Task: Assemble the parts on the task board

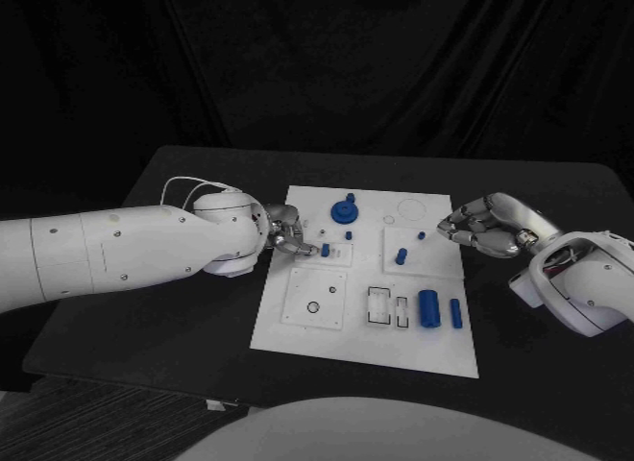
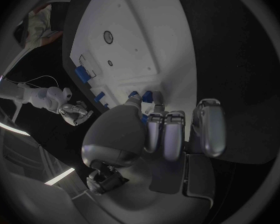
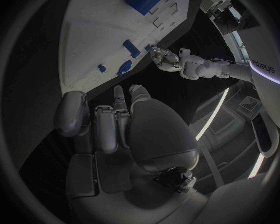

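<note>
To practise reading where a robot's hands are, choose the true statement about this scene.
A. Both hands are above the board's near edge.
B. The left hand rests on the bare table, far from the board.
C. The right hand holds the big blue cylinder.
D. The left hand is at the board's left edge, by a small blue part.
D: in the head view the left hand reaches over the left edge of the white board, its fingertips at a small blue part.

The left arm is reaching in over the table toward the task board (image 1: 348, 331), and the left hand (image 1: 292, 238) is raised at the board's left edge — its fingertips are just beside a small blue part (image 2: 147, 96) on the board's surface. The right arm is coming in from the opposite side, bent at the wrist. The right hand (image 1: 486, 227) is hovering just off the board's right edge — its fingers are curled inward on nothing, clear of the board.
</note>
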Available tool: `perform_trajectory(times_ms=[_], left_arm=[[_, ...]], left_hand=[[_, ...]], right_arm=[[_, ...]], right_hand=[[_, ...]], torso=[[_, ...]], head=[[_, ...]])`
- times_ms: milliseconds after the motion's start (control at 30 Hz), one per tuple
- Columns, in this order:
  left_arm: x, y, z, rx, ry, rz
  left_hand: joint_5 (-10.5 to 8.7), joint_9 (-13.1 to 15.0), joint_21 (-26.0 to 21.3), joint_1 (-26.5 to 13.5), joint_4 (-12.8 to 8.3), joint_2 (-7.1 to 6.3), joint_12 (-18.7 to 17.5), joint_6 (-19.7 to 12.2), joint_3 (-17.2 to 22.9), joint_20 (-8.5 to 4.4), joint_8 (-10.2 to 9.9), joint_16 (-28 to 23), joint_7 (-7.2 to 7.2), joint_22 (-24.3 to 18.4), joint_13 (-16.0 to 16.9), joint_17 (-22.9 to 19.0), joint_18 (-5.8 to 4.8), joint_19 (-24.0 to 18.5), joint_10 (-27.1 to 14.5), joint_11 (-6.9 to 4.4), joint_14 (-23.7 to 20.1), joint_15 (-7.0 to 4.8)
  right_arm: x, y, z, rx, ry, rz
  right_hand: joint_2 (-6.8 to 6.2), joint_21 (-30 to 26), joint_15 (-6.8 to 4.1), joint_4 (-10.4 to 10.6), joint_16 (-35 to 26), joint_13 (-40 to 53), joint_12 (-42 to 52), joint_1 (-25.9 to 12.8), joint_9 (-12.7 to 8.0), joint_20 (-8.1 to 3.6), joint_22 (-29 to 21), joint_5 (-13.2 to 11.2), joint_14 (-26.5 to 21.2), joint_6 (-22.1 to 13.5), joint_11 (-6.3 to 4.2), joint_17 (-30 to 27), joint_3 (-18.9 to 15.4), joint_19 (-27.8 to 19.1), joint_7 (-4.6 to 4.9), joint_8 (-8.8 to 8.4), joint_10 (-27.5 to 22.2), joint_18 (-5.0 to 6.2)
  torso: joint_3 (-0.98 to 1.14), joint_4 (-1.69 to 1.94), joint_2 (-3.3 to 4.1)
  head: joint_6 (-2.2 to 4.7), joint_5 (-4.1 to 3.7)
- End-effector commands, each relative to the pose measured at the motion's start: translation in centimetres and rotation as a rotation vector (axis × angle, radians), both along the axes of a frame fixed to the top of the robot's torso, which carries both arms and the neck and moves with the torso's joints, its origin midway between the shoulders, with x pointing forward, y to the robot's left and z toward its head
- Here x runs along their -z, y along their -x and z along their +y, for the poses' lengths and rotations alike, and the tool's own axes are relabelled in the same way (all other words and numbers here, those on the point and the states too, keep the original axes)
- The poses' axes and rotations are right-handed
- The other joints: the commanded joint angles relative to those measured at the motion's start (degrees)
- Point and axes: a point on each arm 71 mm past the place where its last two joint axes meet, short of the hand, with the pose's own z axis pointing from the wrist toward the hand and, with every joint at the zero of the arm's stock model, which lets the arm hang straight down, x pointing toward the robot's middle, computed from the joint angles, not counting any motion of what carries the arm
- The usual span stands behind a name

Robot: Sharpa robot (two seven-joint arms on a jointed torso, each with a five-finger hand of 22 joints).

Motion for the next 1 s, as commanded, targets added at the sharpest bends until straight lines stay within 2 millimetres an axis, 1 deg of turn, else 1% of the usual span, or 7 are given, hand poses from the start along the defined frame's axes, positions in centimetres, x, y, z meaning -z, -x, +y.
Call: perform_trajectory(times_ms=[33,400,567,633,733,833,1000], left_arm=[[0.19,0.06,-0.23,0.013,-0.006,0.013],[0.22,-0.18,-0.57,0.015,0.019,-0.010],[0.28,-0.23,-0.69,0.018,0.023,-0.012],[0.32,-0.24,-0.74,0.021,0.024,-0.011],[0.39,-0.22,-0.83,0.025,0.025,-0.009],[0.44,-0.20,-0.90,0.028,0.025,-0.007],[0.47,-0.17,-1.03,0.035,0.030,-0.007]], left_hand=[[1.46,-0.9,0.1,0.9,-0.1,0.12,0.0,0.2,-2.4,-0.77,0.7,0.6,-0.19,11.8,14.6,15.1,-0.82,-0.1,6.1,0.01,6.2,-0.78],[5.14,-2.8,0.0,2.3,0.0,0.11,0.0,-0.1,-1.5,-0.78,-0.6,0.6,-0.09,11.8,14.6,15.1,-0.82,-0.1,6.1,0.05,6.2,-0.76],[5.66,-3.3,0.1,2.5,0.0,0.49,0.0,-0.1,-1.1,-0.77,-1.0,0.6,-0.06,11.8,14.6,15.1,-0.83,-0.1,6.1,0.07,6.2,-0.75],[5.71,-3.7,0.1,2.5,0.1,0.94,0.0,0.6,-0.7,-0.77,-1.1,0.6,-0.15,11.8,14.6,15.1,-0.83,-0.1,6.1,0.03,6.2,-0.76],[5.81,-4.3,0.1,2.6,0.0,1.12,0.0,1.4,-0.3,-0.80,-1.4,0.6,-0.31,11.8,14.6,15.1,-0.83,0.0,6.1,-0.07,6.2,-0.82],[6.45,-5.7,0.1,4.1,-0.2,0.63,0.0,2.4,1.0,-0.95,-2.4,0.6,-0.58,11.8,14.6,15.1,-0.82,0.0,6.1,-0.31,6.2,-1.02],[6.47,-6.8,0.0,5.8,-0.2,-0.31,0.0,3.4,2.7,-1.11,-3.3,0.6,-0.75,11.8,14.6,15.1,-0.82,0.0,6.1,-0.47,6.2,-1.17]], right_arm=[[0.12,0.05,0.01,0.000,0.005,0.004],[0.21,0.05,0.13,-0.001,0.006,0.009],[0.25,0.07,0.11,-0.001,0.007,0.012],[0.27,0.07,0.11,0.000,0.008,0.014],[0.29,0.09,0.11,0.000,0.009,0.017],[0.33,0.08,0.11,0.001,0.011,0.021],[0.37,0.08,0.12,0.002,0.013,0.026]], right_hand=[[0.30,-0.6,-0.76,0.1,-0.9,7.5,-0.2,0.6,0.9,-0.52,9.2,1.3,3.4,-0.2,-1.05,5.5,1.1,0.0,0.14,0.93,5.5,-0.71],[0.31,-1.0,-0.76,-0.1,-1.0,7.5,-0.3,1.1,1.0,-0.53,9.1,1.7,3.4,-0.2,-1.05,5.4,1.5,-0.1,0.14,0.96,5.5,-0.66],[0.33,-1.1,-0.76,-0.1,-1.1,7.5,-0.3,1.1,1.0,-0.54,9.1,1.8,3.4,-0.2,-1.06,5.3,1.6,-0.1,0.13,0.96,5.5,-0.63],[0.33,-1.1,-0.76,-0.1,-1.1,7.5,-0.3,1.1,1.0,-0.54,9.1,1.8,3.4,-0.2,-1.06,5.3,1.6,-0.1,0.13,0.96,5.5,-0.63],[0.34,-1.3,-0.77,-0.1,-1.1,7.4,-0.4,1.2,1.0,-0.54,9.0,1.8,3.4,-0.2,-1.06,5.3,1.7,-0.2,0.14,0.97,5.4,-0.59],[0.34,-1.5,-0.77,-0.2,-1.2,7.4,-0.4,1.3,1.1,-0.54,9.0,1.8,3.4,-0.2,-1.06,5.2,1.7,-0.2,0.14,0.97,5.4,-0.57],[0.34,-1.8,-0.77,-0.2,-1.3,7.2,-0.5,1.4,1.1,-0.54,8.9,1.9,3.4,-0.3,-1.06,5.1,1.8,-0.3,0.15,0.97,5.2,-0.51]], torso=[[0.03,-0.05,0.05],[0.06,-0.08,0.23],[0.07,-0.03,0.27],[0.06,-0.02,0.27],[0.08,-0.02,0.24],[0.07,-0.03,0.24],[0.04,-0.02,0.26]], head=[[0.00,0.08],[0.00,0.26],[0.00,0.09],[0.00,0.07],[0.00,0.12],[0.00,0.13],[0.00,0.12]])
